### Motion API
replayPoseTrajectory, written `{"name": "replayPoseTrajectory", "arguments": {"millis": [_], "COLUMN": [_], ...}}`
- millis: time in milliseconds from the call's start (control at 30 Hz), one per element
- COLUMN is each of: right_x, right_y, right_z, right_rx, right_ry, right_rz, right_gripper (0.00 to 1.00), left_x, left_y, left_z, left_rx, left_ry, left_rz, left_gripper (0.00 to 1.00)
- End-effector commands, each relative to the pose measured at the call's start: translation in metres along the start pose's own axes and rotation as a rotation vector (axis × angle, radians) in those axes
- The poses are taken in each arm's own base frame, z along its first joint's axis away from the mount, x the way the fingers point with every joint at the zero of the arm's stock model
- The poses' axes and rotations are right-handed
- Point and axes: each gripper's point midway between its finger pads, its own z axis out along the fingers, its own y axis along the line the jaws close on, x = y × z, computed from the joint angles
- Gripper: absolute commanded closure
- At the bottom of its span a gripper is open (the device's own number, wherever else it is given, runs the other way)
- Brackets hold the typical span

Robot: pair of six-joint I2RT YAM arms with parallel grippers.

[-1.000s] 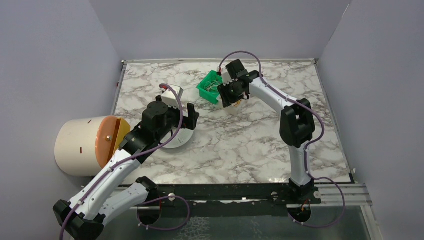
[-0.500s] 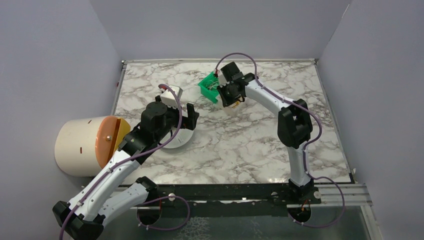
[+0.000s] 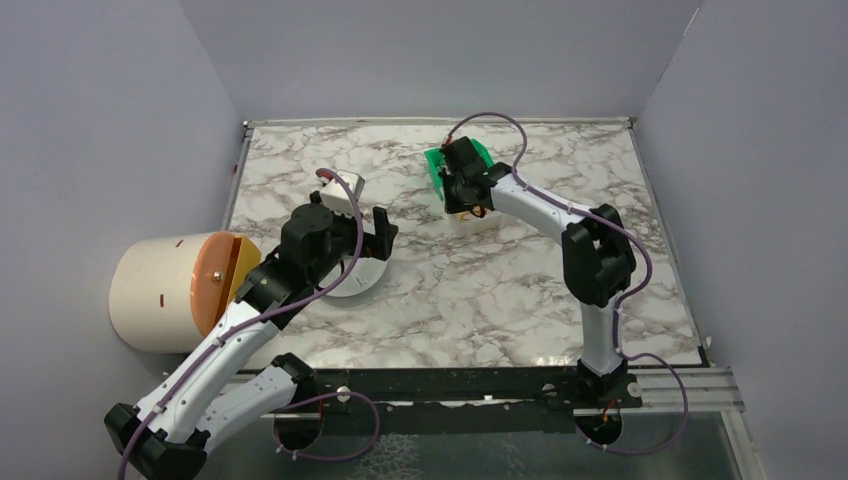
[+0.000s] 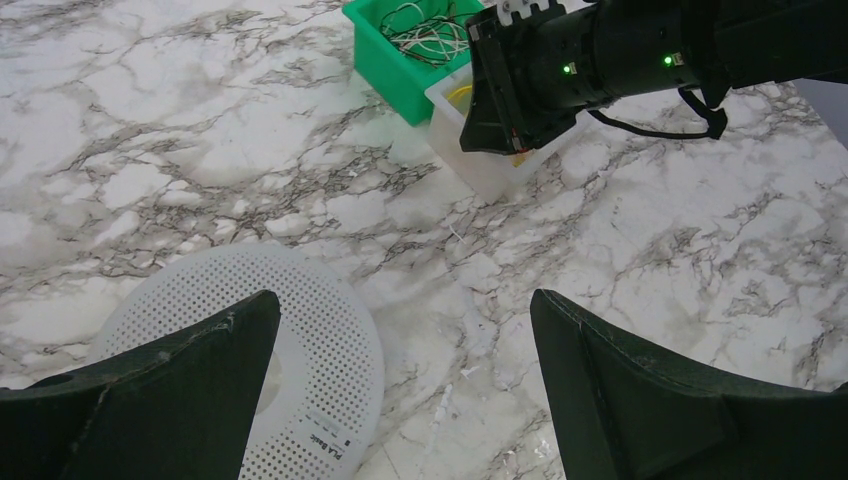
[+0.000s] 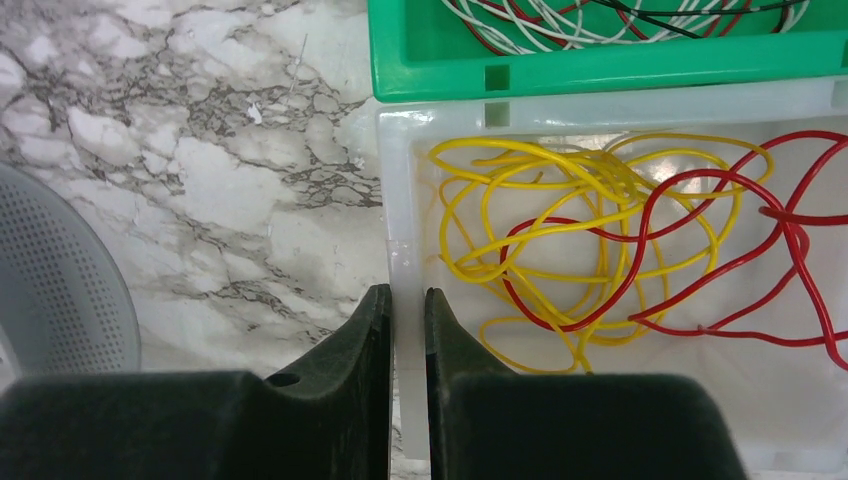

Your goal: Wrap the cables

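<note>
Off to the left side of the left gripper point(image 3: 377, 232), past the table's edge: a cream drum point(image 3: 150, 290) with an orange face, lying on its side. Left gripper itself released, fingers spread wide with nothing between them, hanging above the marble table point(image 4: 600, 250). Beneath its left finger and reaching partly under the gap: a perforated white disc point(image 4: 200, 330), flat on the marble.

Well ahead of the left gripper and to its right: the right gripper point(image 5: 407, 295), tipped down over two small bins. Clenched on the left wall of the white bin point(image 5: 400, 180), that wall pinched in the narrow slot between the two fingers. Just beyond the fingertips, touching the white bin's far wall: a green bin point(image 5: 600, 70) holding a tangle of thin wires point(image 5: 600, 25).

To the right of the right gripper's fingers, inside the white bin: the red wire point(image 5: 790, 225), loose in wide loops, laced through a yellow wire point(image 5: 560, 180). Clear of both fingers, touched by neither gripper. Right-hand end of the red loops cut off by the wrist view's edge.
</note>
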Motion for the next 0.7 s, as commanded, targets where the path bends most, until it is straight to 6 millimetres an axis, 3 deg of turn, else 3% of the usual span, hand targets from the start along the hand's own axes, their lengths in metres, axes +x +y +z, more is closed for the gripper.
{"name": "replayPoseTrajectory", "arguments": {"millis": [0,167,367,433,567,667], "right_x": [0.007,0.010,-0.008,-0.014,-0.026,-0.035], "right_y": [-0.005,0.000,0.009,0.011,0.021,0.025], "right_z": [0.005,0.012,0.014,0.015,0.016,0.011], "right_rx": [0.130,0.234,0.240,0.237,0.200,0.171], "right_ry": [-0.011,0.038,-0.045,-0.058,-0.061,-0.064], "right_rz": [0.253,0.430,0.551,0.577,0.583,0.525], "right_gripper": [0.99,0.99,0.98,0.92,0.65,0.60], "left_x": [-0.003,-0.003,-0.003,-0.003,-0.004,-0.005], "left_y": [-0.005,-0.006,-0.006,-0.005,-0.005,-0.005], "left_z": [-0.004,-0.004,-0.006,-0.006,-0.007,-0.008], "left_rx": [0.029,0.037,0.036,0.034,0.033,0.032], "left_ry": [-0.016,-0.016,-0.019,-0.022,-0.027,-0.032], "left_rz": [0.002,0.001,0.001,0.002,0.003,0.004], "left_gripper": [0.01,0.01,0.01,0.01,0.01,0.01]}}
